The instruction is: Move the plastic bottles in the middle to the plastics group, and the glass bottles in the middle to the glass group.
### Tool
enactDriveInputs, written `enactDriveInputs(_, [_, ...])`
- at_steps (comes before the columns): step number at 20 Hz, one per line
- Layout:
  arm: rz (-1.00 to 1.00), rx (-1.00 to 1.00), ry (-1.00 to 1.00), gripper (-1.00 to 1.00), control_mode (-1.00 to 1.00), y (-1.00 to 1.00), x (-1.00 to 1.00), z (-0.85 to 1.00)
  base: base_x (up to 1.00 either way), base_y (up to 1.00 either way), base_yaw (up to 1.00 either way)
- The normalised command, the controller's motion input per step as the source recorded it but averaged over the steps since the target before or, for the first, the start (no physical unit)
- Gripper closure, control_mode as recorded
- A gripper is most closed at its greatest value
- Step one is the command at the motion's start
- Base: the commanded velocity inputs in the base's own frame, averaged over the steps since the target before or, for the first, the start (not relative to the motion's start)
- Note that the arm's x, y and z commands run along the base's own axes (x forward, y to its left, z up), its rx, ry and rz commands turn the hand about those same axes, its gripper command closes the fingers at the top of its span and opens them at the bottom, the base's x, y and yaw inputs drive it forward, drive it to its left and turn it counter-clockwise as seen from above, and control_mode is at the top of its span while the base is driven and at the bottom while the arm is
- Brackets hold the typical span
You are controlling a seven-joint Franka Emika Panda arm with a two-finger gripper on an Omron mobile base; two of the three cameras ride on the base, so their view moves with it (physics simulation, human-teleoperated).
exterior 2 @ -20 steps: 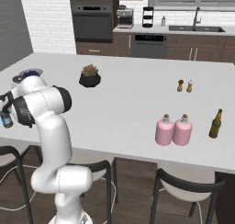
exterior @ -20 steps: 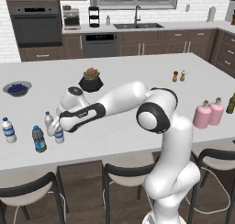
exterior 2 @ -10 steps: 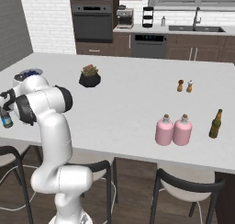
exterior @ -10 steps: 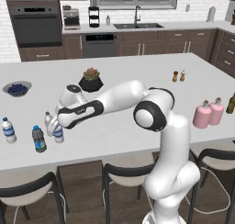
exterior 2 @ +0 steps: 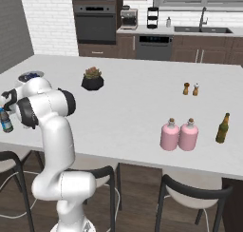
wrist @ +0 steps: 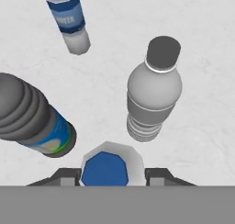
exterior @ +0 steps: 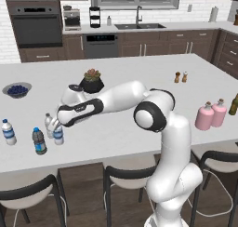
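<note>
End effector (wrist: 113,178): pointed straight down at the left end of the surface (exterior: 139,82), two dark tips closed against opposite sides of a small clear water bottle with blue label (wrist: 106,165); held, by the look of it. Bottle directly beneath the end effector, long axis upright and in line with the approach axis, cap end facing the hand camera. Base on the surface or just clear of it: cannot tell. Plain greyish-clear bottle (wrist: 153,94): upright, just beside the held one, apart from it, on the side away from the stools. Dark grey bottle with blue label (wrist: 34,117): upright, near, towards the surface's left end. Second clear labelled bottle (wrist: 69,19): upright, further left again, well apart. Two pink bottles (exterior: 204,117) with brownish stoppers: touching or nearly so, at the far right of the surface, dark olive bottle (exterior: 234,105) just beyond them. Judgement: placement in the plastics group at hand or all but done; next move likely a release and a straight vertical lift, keeping the tips off the plain bottle's shoulder. Risk: tipping a neighbour on any sideways drift.
</note>
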Motion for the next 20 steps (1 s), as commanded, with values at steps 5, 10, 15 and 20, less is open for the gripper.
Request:
enactDriveInputs(5, [0.00, 0.15, -0.03, 1.00, -1.00, -0.02, 0.00, -0.22, 0.00, 0.00, 0.00])
enactDriveInputs(10, [0.00, -0.03, 0.00, 1.00, -1.00, 0.00, 0.00, -0.09, 0.00, 0.00, 0.00])
enactDriveInputs(15, [0.00, -0.09, 0.01, 1.00, -1.00, 0.10, 0.00, 0.00, 0.00, 0.00, 0.00])
enactDriveInputs(20, [0.00, 0.00, 0.00, -1.00, -1.00, 0.07, 0.00, 0.00, 0.00, 0.00, 0.00])
